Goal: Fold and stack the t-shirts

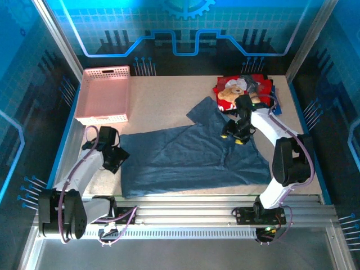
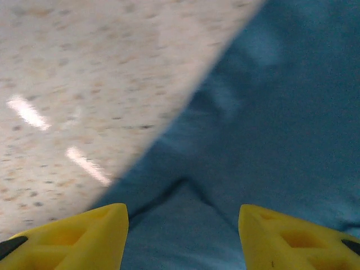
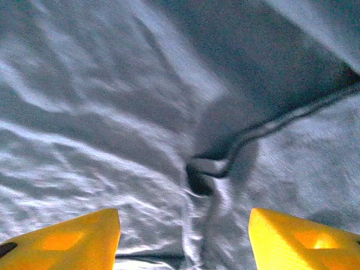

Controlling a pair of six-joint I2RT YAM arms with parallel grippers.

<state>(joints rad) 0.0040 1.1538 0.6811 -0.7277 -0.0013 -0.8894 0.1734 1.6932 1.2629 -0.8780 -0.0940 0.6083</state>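
Observation:
The large slate-blue t-shirt lies spread across the middle of the table, one sleeve reaching toward the back. A stack of folded shirts with the red teddy-bear one on top sits at the back right. My left gripper hovers at the shirt's left edge, open, its yellow fingers wide apart over blue cloth. My right gripper is over the shirt's right upper part, open above a creased fold, with nothing between its fingers.
A pink lattice basket stands at the back left. Bare speckled tabletop lies left of the shirt and behind it. The blue enclosure walls ring the table; a metal rail runs along the front edge.

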